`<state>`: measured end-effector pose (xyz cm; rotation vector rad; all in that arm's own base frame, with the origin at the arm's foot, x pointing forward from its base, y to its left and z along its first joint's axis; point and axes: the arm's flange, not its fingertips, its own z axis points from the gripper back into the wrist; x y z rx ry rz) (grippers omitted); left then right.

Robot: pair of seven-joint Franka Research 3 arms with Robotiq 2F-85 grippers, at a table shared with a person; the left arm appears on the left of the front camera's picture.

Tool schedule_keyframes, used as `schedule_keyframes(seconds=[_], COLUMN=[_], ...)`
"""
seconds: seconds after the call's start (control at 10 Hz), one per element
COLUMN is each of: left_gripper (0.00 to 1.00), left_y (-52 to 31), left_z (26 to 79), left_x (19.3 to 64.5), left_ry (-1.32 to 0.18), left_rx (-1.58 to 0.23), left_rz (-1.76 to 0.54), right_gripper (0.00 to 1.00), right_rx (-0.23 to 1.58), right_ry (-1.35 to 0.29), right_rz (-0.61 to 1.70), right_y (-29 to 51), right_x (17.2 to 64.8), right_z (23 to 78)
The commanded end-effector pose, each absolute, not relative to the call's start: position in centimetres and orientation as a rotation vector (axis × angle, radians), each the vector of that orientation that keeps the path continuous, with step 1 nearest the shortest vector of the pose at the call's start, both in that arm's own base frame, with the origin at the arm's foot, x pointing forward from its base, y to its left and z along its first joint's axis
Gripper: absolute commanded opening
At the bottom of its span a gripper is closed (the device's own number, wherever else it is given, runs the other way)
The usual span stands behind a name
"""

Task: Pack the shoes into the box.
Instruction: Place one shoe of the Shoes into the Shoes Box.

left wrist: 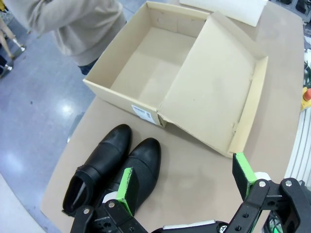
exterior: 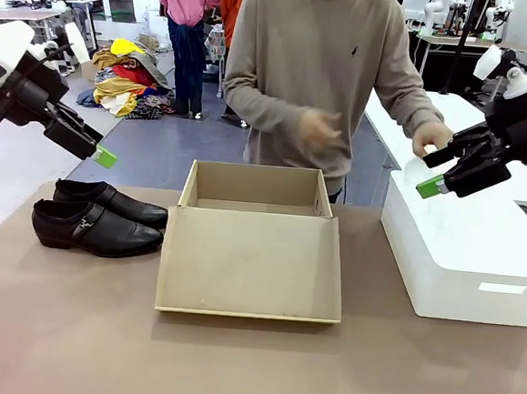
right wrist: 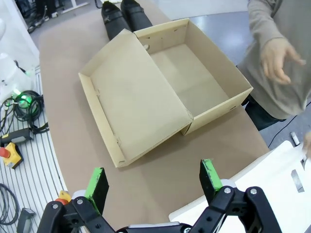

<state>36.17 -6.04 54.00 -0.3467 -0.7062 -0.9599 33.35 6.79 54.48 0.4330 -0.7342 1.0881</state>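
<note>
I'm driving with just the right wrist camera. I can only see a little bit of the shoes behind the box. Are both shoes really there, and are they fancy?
Observer: Yes, both shoes stand side by side on the table, on the robot's left of the box. The nearer one has a metal buckle on its strap.
Operator: Where's the other robot hand?
Observer: The left gripper hangs open in the air near the shoes, touching nothing.
Operator: Does the box have a sticker?
Observer: Yes, a small white label sits on the outside of the end wall facing the shoes.
</note>
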Motion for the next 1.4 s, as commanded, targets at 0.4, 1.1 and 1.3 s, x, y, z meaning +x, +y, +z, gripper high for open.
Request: schedule_keyframes(seconds=[0.4,1.1,1.3], left_gripper=[1.0,1.0,1.0], left_y=[-5.3,-3.7,-3.6], left_z=[55.4,59.7,60.5], left_x=[36.9,41.5,43.7], left_ry=[-0.684,-0.438,-0.349], left_rx=[-0.333,0.033,0.125], left_rz=[-1.006,-1.264,-1.386], right_gripper=[1.0,1.0,1.0], right_rx=[0.453,0.453,0.453], right_ry=[-0.748,-0.748,-0.748], right_rz=[1.091,1.091,1.091], right_y=[6.9,6.9,6.9], right_x=[33.5,33.5,33.5], right_z=[54.5,54.5,54.5])
